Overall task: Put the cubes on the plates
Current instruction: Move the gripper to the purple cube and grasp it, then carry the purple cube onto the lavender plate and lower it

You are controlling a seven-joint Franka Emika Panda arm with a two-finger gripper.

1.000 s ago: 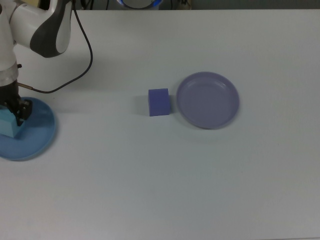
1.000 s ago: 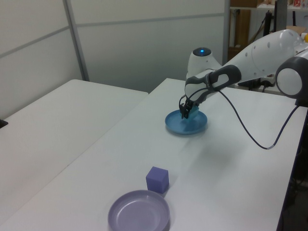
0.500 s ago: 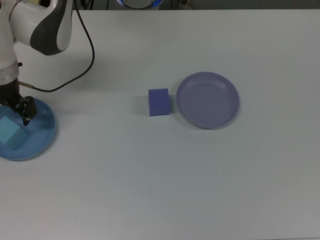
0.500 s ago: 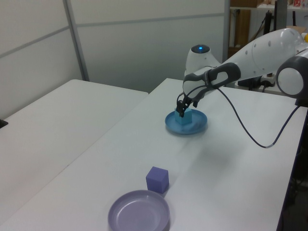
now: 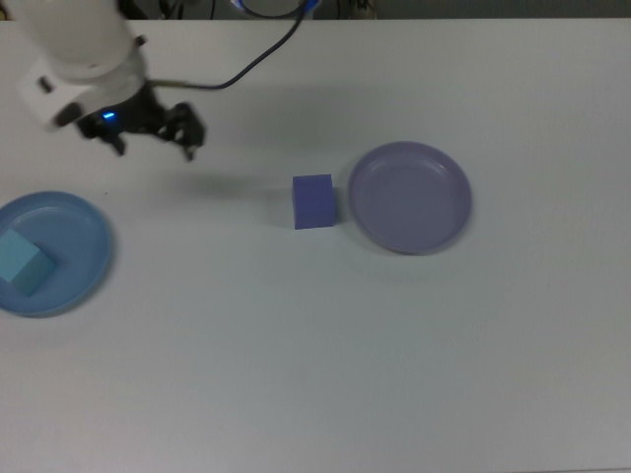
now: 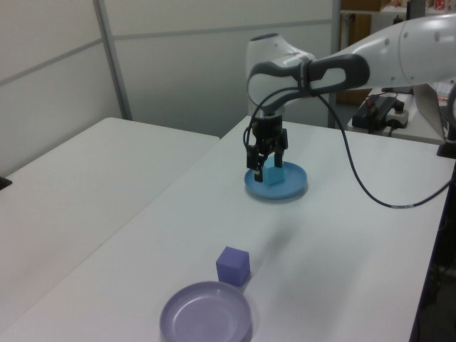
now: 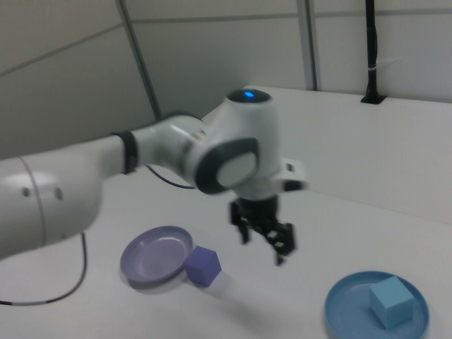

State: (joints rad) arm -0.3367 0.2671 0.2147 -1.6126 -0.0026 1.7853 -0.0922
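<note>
The light cyan cube (image 5: 22,262) lies on the light blue plate (image 5: 94,246) at the top view's left edge; the cube (image 7: 392,301) and that plate (image 7: 346,311) also show in the right view. On the bare table, the dark blue-violet cube (image 5: 314,201) sits just left of the empty lavender plate (image 5: 410,197) in the top view, close to its rim. My gripper (image 5: 155,143) hangs open and empty above the table, between the blue plate and the violet cube. In the left view the gripper (image 6: 266,167) is in front of the blue plate (image 6: 296,187).
A black cable (image 6: 356,178) trails from the arm over the table. In the left view a second white table (image 6: 85,178) stands beside this one across a narrow gap. Grey wall panels stand behind.
The gripper let go of the cyan cube on the blue plate, rose, and swung right in the top view toward the violet cube. The cube stays on the plate.
</note>
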